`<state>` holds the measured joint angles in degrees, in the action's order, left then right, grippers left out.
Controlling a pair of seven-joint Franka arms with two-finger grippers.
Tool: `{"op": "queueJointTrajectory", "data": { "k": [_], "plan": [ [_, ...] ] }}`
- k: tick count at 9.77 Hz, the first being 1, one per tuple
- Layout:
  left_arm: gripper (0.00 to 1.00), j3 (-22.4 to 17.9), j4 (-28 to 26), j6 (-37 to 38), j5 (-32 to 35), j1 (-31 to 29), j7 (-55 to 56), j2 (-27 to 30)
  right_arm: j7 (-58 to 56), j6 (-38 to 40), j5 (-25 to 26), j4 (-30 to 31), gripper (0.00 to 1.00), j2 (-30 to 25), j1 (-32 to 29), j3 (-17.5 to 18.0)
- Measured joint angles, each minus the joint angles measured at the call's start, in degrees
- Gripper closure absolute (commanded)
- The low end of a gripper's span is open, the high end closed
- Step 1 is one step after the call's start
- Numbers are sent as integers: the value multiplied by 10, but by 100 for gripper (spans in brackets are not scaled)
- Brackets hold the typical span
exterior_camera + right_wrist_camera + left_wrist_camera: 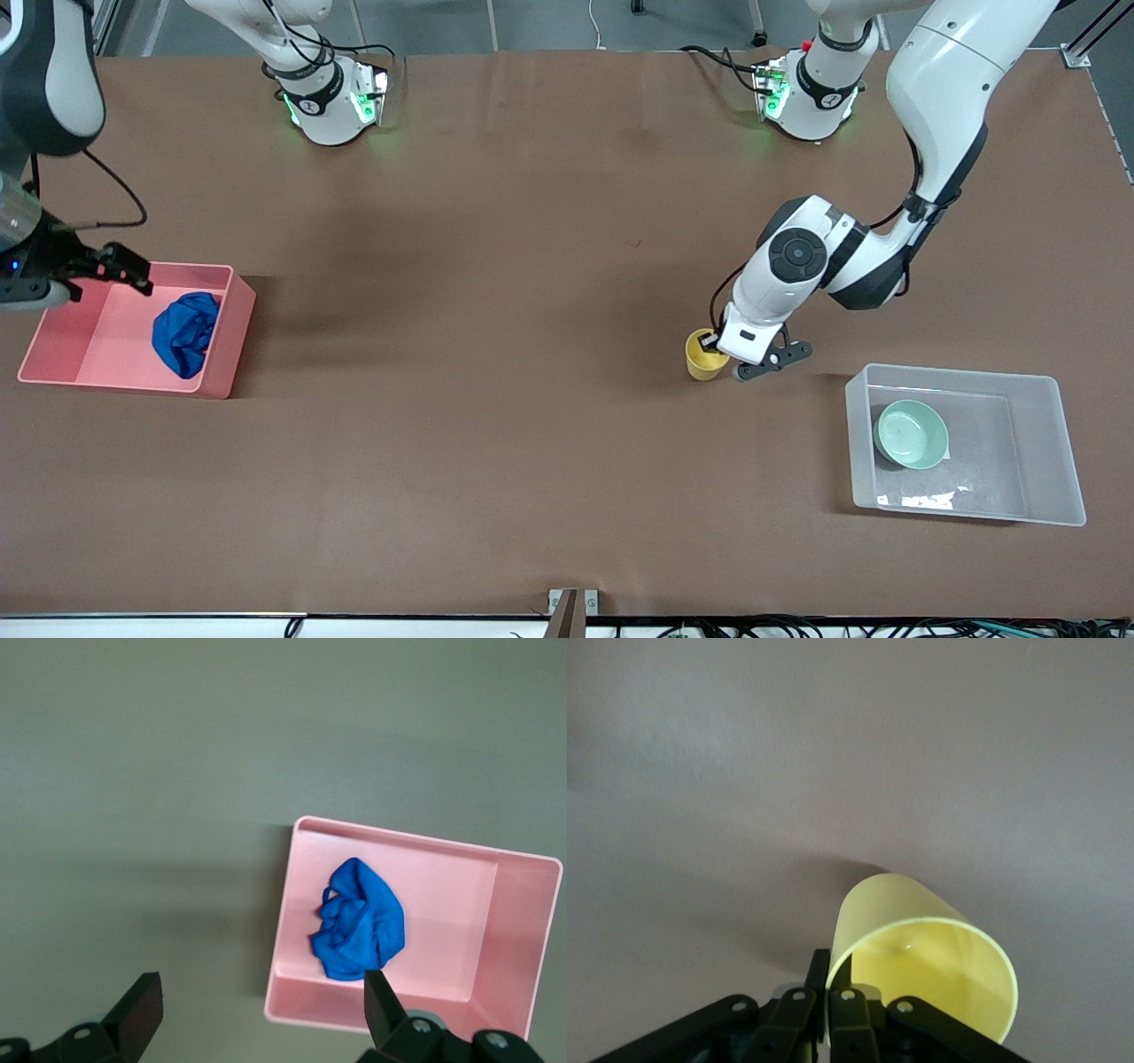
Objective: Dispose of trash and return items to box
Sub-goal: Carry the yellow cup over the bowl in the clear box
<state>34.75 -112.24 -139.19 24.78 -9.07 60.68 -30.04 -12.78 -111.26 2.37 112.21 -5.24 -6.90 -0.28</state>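
Observation:
The yellow cup (704, 356) is at table height, beside the box and a little farther from the front camera. My left gripper (719, 353) is shut on the cup's wall, one finger inside and one outside, as the left wrist view shows (830, 979) with the cup (921, 961). The mint-green bowl (911, 434) lies in the translucent box (1010, 425). The blue trash lump (186, 332) lies in the pink bin (97, 341). My right gripper (131, 273) is open and empty above that bin; its wrist view (261, 992) shows the lump (359, 921) in the bin (443, 895).
The box stands toward the left arm's end of the table, the pink bin at the right arm's end. Brown table surface (496, 354) lies between them. A small bracket (571, 602) sits at the table edge nearest the front camera.

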Motion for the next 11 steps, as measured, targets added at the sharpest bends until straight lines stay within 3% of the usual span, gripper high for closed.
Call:
{"op": "queueJointTrajectory", "data": {
  "k": [2,5,7,11],
  "plan": [
    [100,0,66,74,1,-6,-25,16,23,46,-1,0,0,-44,25,1],
    [100,-2,191,204,1,-29,-170,33,34,93,-23,1,0,-91,47,2],
    [100,-5,225,222,1,-79,-305,31,34,115,-33,-2,0,-109,50,2],
    [100,-8,252,227,1,-172,-552,2,34,142,-33,-67,0,-111,55,1]
  ]
}}
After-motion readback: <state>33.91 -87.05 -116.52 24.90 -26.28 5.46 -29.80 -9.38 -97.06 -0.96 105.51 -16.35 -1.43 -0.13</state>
